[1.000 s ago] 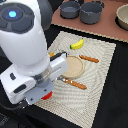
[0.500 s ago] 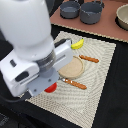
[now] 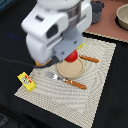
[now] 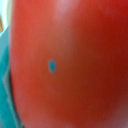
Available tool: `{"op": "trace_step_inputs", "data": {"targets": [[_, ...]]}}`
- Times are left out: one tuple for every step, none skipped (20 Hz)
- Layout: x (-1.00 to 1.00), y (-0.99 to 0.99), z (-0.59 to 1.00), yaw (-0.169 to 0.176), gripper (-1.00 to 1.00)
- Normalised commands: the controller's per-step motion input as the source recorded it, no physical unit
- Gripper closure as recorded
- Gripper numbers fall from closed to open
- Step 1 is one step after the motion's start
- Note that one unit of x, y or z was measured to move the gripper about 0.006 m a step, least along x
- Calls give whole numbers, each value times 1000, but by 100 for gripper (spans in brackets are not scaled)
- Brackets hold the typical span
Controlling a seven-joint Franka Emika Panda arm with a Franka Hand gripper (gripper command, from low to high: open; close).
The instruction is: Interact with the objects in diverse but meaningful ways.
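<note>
The round red tomato (image 3: 72, 57) sits directly under my gripper (image 3: 70, 51), over the round wooden plate (image 3: 70, 72) in the exterior view. It fills the whole wrist view (image 4: 70, 60), very close. The arm's body hides the fingers, but the tomato has travelled with the hand, so it is held. The yellow block with a red label (image 3: 26, 81) lies on the mat towards the exterior view's left. A yellow tip of the banana (image 3: 80, 46) peeks out beside the arm. An orange-brown bit, maybe the bread loaf (image 3: 42, 63), shows under the arm.
An orange-handled fork (image 3: 68, 81) lies in front of the plate and a knife (image 3: 90, 59) beside it on the striped placemat (image 3: 95, 95). A dark pot (image 3: 97, 10) and a bowl (image 3: 122, 15) stand at the back.
The arm swung from the mat's front left corner to the plate, carrying the tomato with it. The yellow block it was covering now shows.
</note>
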Motion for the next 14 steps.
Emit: {"op": "trace_step_inputs", "data": {"targets": [[183, 820, 569, 102, 100], [197, 823, 546, 99, 100], [234, 823, 491, 90, 100], [291, 829, 394, 79, 100], [289, 831, 220, 73, 100], [206, 823, 29, 73, 100], [166, 820, 0, 73, 100], [114, 823, 0, 78, 100], [86, 829, 0, 80, 100], [29, 809, 0, 99, 100], [0, 794, -31, 114, 100], [0, 783, -49, 125, 100], [0, 777, -66, 136, 100], [0, 763, -86, 140, 100]]}}
